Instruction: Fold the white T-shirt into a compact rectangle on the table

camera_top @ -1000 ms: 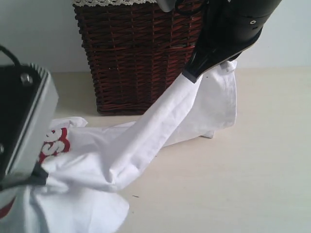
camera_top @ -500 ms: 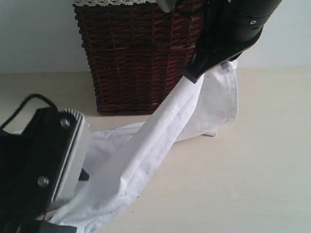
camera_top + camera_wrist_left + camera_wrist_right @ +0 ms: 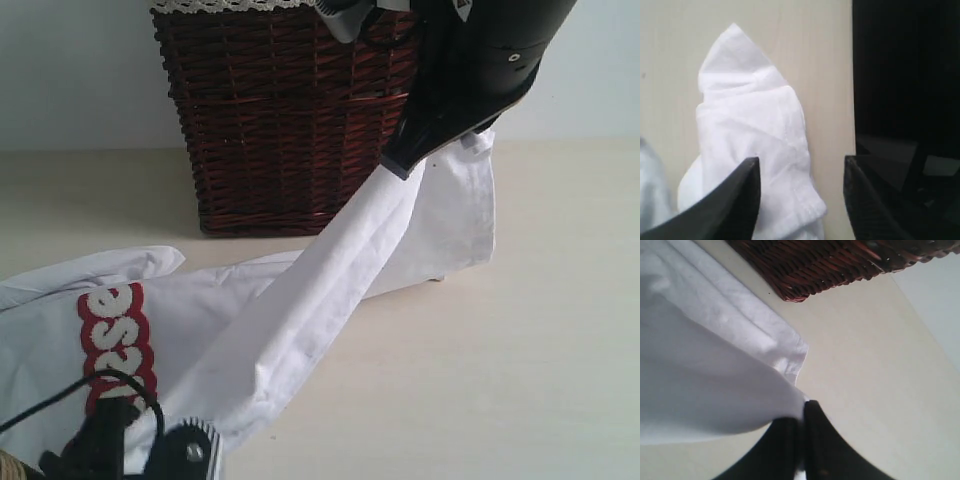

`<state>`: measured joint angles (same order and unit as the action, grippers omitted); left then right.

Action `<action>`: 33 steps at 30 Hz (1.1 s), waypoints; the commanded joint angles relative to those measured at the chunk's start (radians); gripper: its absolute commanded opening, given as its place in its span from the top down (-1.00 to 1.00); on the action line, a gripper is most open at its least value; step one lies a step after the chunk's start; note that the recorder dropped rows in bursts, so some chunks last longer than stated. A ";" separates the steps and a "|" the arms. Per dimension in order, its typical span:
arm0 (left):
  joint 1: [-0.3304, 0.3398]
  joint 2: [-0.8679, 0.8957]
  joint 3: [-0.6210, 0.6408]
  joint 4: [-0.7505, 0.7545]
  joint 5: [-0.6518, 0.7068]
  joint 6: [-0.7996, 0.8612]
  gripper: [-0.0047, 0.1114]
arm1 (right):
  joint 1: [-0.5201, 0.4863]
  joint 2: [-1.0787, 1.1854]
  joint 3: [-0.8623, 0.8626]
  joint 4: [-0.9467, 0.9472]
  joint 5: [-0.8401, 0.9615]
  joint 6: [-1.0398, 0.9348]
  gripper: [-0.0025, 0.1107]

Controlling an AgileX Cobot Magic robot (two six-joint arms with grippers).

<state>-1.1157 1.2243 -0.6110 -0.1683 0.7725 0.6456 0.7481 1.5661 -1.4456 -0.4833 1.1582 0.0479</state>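
Exterior, shirt: the white T-shirt [image 3: 200,320] lies rumpled on the table [image 3: 520,350], one edge drawn up beside the wicker basket [image 3: 290,120].
Exterior, right gripper [image 3: 403,160]: clamped on that raised edge.
Left wrist, left gripper [image 3: 800,165]: jaws parted, nothing gripped; a bunched fold of shirt lies on the table below.
Right wrist, grip: fingers [image 3: 815,440] pinched tight on the hem.
Progress: no fold made. Judged early: flattening and every fold remain.
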 commanded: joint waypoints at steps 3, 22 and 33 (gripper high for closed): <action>-0.179 0.158 0.009 0.329 -0.116 -0.189 0.04 | -0.006 0.003 -0.008 -0.007 0.000 0.007 0.96; -0.279 0.324 0.026 0.519 -0.159 -0.358 0.92 | -0.006 0.003 -0.008 -0.005 0.004 0.007 0.96; -0.359 0.219 0.026 0.497 0.129 -0.363 -0.02 | -0.006 0.003 -0.008 0.001 0.004 0.007 0.96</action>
<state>-1.4302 1.4615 -0.5865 0.3552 0.8331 0.2950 0.7481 1.5695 -1.4456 -0.4814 1.1597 0.0479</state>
